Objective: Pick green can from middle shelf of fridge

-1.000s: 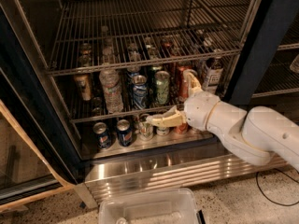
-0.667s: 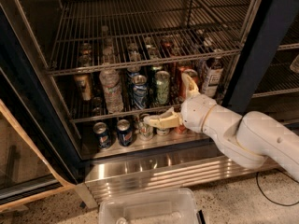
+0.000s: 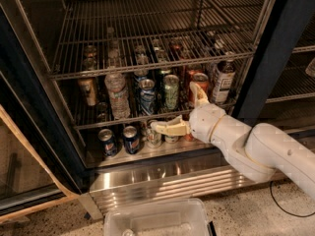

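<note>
The green can [image 3: 171, 92] stands upright at the front of the middle shelf [image 3: 98, 121] of the fridge [image 3: 29, 107], right of a blue-and-silver can [image 3: 146, 96]. My gripper [image 3: 180, 108] is open just below and to the right of the green can, not touching it. One finger [image 3: 168, 128] points left along the shelf's front edge. The other finger [image 3: 198, 93] points up in front of an orange can [image 3: 202, 78]. A darker green can [image 3: 162, 74] stands behind.
On the middle shelf stand a water bottle [image 3: 117, 95], a brown can [image 3: 88, 90] and a dark bottle with a white label [image 3: 223, 80]. Blue cans [image 3: 108, 142] stand on the floor level. The upper wire rack [image 3: 147, 33] hangs above. A clear plastic bin [image 3: 157, 220] lies on the ground.
My arm has shifted slightly left and down, closer to the shelf's front edge. The gripper has stayed open. The cans have not moved.
</note>
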{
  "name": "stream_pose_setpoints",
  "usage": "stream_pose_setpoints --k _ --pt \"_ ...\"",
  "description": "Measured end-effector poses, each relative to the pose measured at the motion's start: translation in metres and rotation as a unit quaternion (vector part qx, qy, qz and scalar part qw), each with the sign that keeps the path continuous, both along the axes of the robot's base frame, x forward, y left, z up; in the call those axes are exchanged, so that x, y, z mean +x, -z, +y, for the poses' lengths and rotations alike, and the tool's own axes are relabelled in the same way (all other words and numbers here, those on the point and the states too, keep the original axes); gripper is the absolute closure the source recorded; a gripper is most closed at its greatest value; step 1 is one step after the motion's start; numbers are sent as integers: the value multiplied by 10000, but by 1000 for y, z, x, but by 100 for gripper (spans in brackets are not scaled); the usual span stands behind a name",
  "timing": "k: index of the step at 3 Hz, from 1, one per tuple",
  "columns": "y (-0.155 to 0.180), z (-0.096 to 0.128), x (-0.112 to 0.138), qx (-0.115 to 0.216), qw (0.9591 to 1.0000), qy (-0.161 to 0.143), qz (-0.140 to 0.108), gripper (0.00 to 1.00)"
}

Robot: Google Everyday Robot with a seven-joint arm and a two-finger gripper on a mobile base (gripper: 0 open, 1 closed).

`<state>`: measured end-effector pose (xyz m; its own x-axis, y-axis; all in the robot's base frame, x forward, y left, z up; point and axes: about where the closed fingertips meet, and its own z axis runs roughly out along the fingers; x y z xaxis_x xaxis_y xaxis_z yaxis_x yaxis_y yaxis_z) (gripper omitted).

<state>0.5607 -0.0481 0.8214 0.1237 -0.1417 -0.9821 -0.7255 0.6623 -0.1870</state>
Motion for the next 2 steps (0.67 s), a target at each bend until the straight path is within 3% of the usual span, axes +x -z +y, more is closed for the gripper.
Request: stream_pose_setpoints --k 2 --pt "16 -7 3 188 9994 287 67 8"
